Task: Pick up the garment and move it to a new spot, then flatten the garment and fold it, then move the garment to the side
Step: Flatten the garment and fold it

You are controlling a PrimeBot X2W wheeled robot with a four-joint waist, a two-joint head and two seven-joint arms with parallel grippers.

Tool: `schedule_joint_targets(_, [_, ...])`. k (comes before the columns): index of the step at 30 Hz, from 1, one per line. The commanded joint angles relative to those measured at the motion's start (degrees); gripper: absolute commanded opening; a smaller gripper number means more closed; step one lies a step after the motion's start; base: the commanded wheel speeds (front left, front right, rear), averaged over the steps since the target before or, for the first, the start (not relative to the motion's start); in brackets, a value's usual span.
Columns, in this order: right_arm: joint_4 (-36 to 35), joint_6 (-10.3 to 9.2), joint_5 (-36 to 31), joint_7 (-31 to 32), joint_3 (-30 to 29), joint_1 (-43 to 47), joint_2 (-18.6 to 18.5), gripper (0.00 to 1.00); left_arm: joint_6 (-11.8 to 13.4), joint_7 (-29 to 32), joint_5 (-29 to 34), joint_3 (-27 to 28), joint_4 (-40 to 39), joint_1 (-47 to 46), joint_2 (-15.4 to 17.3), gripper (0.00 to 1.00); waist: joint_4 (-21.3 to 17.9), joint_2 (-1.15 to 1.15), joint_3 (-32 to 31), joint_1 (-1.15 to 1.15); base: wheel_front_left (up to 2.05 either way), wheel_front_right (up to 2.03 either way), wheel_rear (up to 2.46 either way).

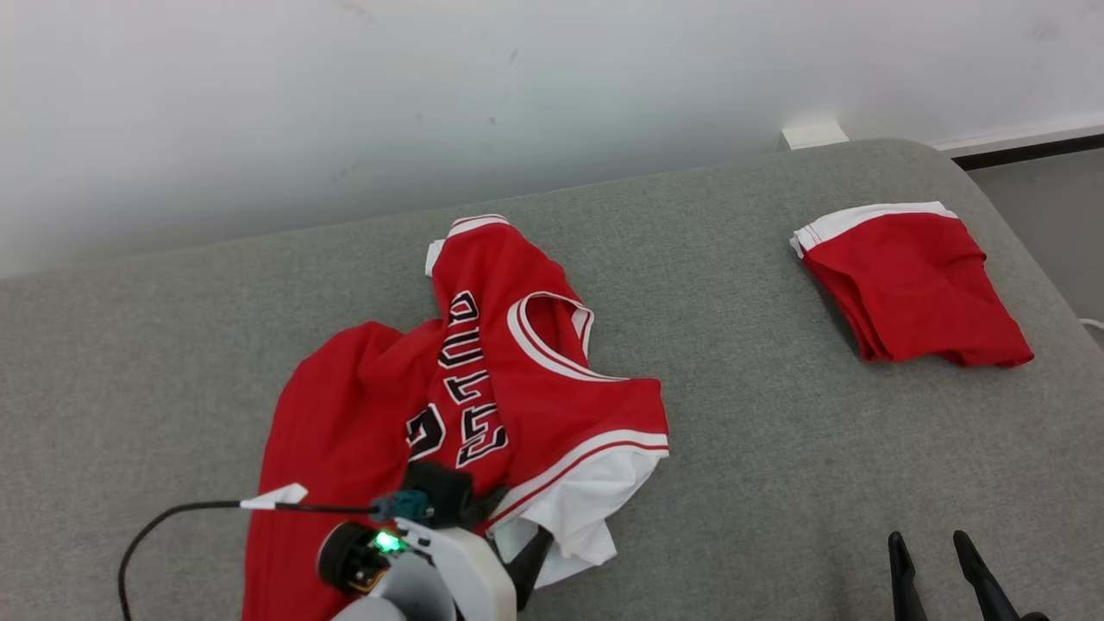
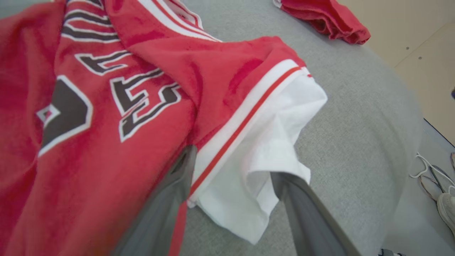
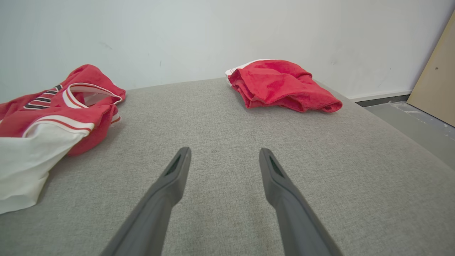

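The red basketball jersey (image 1: 483,379) lies crumpled on the left half of the grey upholstered cushion (image 1: 759,448). Its black, white-edged lettering faces up and its white-trimmed neckline is open toward the middle of the cushion. A white sleeve (image 2: 270,142) spills out from under the jersey's striped red-and-white hem at the near right corner.

The left gripper (image 2: 233,165) is low over that corner with its jaws spread wide. One finger lies along the hem where red meets white, and the other is at the far edge of the white sleeve, so the sleeve sits between them unclamped. Whether the fingertips press into the cloth I cannot tell. A black cable (image 1: 172,517) with a white tag (image 1: 276,496) runs from the wrist across the jersey's lower part.

The right gripper (image 3: 224,151) hangs over bare cushion well to the right of the jersey, jaws wide apart and holding nothing.

Farther back on the right, near the cushion's rounded edge, lies a folded red garment (image 1: 910,293) with a white band, well apart from the jersey. A white wall (image 1: 345,86) stands behind the cushion. In the left wrist view a white shoe (image 2: 444,199) sits on the floor beyond the edge.
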Motion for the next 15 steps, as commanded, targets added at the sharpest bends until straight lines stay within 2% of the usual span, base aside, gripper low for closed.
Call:
schedule_joint_targets(1, [0.06, -0.17, 0.39, 0.02, 0.13, -0.75, -0.13, 1.00, -0.76, -0.55, 1.07, -0.67, 0.61, -1.20, -0.76, 1.00, -0.31, 0.00, 0.12, 0.00, 0.00, 0.00, 0.00])
schedule_joint_targets(2, [0.14, -0.17, 0.38, 0.02, 0.17, -0.81, -0.13, 1.00, -1.24, -0.78, 0.71, -0.97, 0.90, -1.51, -1.42, 1.00, -0.44, 0.00, 0.15, 0.00, 0.00, 0.00, 0.00])
schedule_joint_targets(3, [0.17, -0.17, 0.37, 0.02, 0.16, -0.85, -0.14, 1.00, -1.70, -0.73, 0.38, -1.32, 1.25, -1.83, -1.95, 0.81, -0.56, 0.00, 0.20, 0.00, 0.00, 0.00, 0.00])
schedule_joint_targets(4, [0.18, -0.17, 0.38, 0.02, 0.15, -0.91, -0.13, 1.00, -2.10, -0.64, 0.65, -1.84, 1.53, -2.36, -2.38, 0.25, -0.68, 0.00, 0.26, 0.00, 0.00, 0.00, 0.00])
schedule_joint_targets(5, [0.18, -0.17, 0.39, 0.02, 0.16, -0.96, -0.13, 1.00, -2.66, -0.64, 0.67, -2.33, 1.73, -2.68, -2.92, 0.00, -0.80, 0.00, 0.31, 0.00, 0.00, 0.00, 0.00])
schedule_joint_targets(9, [0.25, -0.17, 0.32, 0.03, 0.29, -1.21, -0.13, 1.00, -4.02, 0.52, 0.63, -4.27, 3.23, -4.14, -5.45, 0.00, -1.26, 0.00, 0.53, 0.00, 0.00, 0.00, 0.00])
schedule_joint_targets(15, [0.51, -0.17, 0.45, 0.02, 0.77, -1.74, -0.13, 1.00, -4.36, -0.15, 1.06, -5.82, 5.40, -6.57, -9.27, 0.00, -2.68, 0.00, 0.36, 0.00, 0.00, 0.00, 0.00])
